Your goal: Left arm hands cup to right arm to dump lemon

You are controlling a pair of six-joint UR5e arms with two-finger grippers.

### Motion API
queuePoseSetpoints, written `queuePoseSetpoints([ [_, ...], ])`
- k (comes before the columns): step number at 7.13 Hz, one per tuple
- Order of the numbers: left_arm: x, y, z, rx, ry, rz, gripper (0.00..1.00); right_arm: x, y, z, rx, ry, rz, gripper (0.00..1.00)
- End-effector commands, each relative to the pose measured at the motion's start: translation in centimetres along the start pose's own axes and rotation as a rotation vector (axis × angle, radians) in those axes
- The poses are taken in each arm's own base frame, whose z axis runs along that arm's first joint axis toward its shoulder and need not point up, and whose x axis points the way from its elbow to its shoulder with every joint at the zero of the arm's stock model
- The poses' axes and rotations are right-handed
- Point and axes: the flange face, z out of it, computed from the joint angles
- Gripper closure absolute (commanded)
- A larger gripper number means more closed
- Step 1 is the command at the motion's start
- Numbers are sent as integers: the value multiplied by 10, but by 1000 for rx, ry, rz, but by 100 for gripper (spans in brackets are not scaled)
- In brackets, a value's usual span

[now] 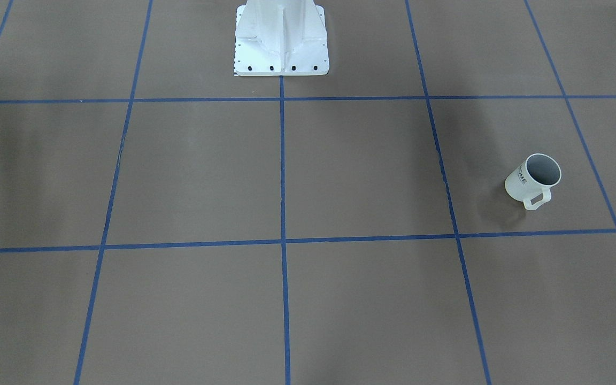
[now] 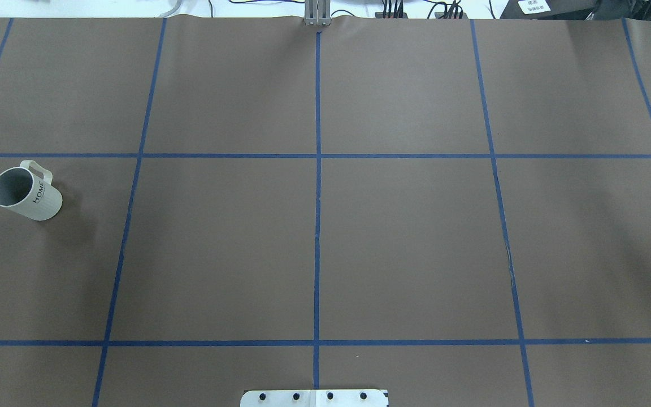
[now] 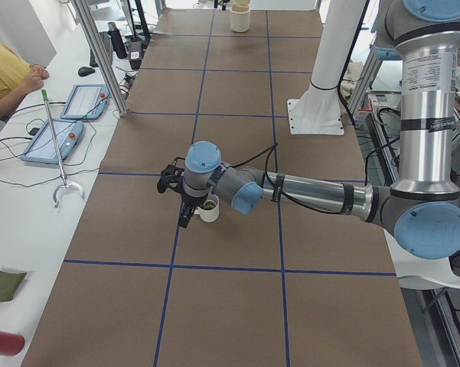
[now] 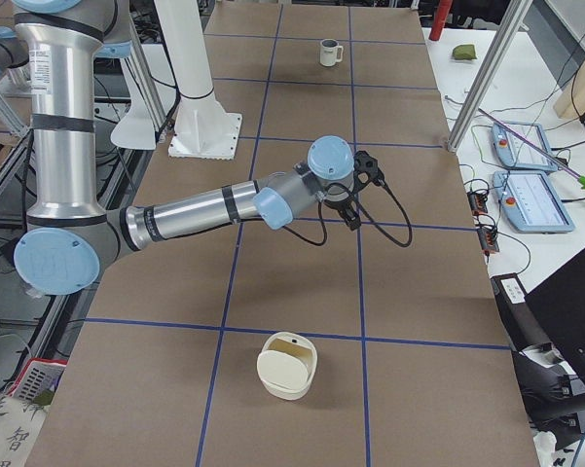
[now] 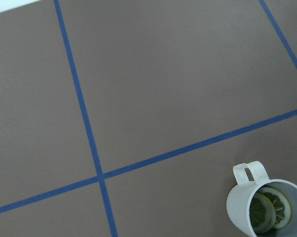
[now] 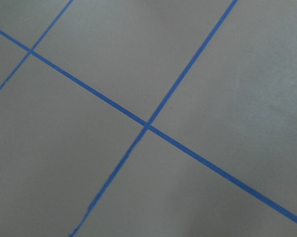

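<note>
The cup (image 2: 26, 195) stands upright at the overhead frame's left edge, lemon (image 5: 269, 211) inside, untouched and level, so nothing spills. My left claw (image 3: 185, 212) hangs near it, empty; it is fully open. My right claw (image 4: 352, 212) waits well apart for the handover, empty too, likewise fully open.

Counted one white cup (image 2: 27, 195) lettered HOME. Found two lemon slices (image 5: 261, 215) (image 5: 281, 207) inside it. Logged one cream container (image 4: 287, 366), well apart from the cup. Recorded two arms: left arm (image 3: 321, 195), right arm (image 4: 195, 209). Noted one white pedestal (image 1: 281, 43) on the surface (image 2: 404, 243). Tallied two control pendants (image 4: 516, 141) (image 4: 537, 201), one person (image 3: 4, 76), one green pouch (image 3: 1, 283), one red item (image 3: 1, 342).
</note>
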Motion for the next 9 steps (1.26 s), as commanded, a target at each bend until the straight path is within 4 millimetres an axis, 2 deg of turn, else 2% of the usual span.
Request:
queuePoseSetpoints([
  [1, 50, 10, 47, -21, 7, -96, 0, -57, -14, 71, 17, 85, 41, 1],
  [2, 59, 14, 60, -28, -16, -112, 0, -63, -14, 90, 19, 138, 20, 1],
  [4, 74, 21, 81, -52, -37, -126, 0, -66, -15, 95, 23, 150, 11, 1],
  [5, 82, 25, 94, -32, -72, -93, 7, -66, -14, 95, 21, 149, 11, 1],
  [6, 78, 28, 104, -31, -97, -88, 32, -67, -14, 96, 22, 147, 9, 1],
  [9, 81, 31, 108, -41, -97, -75, 95, -69, -15, 95, 24, 143, 5, 1],
])
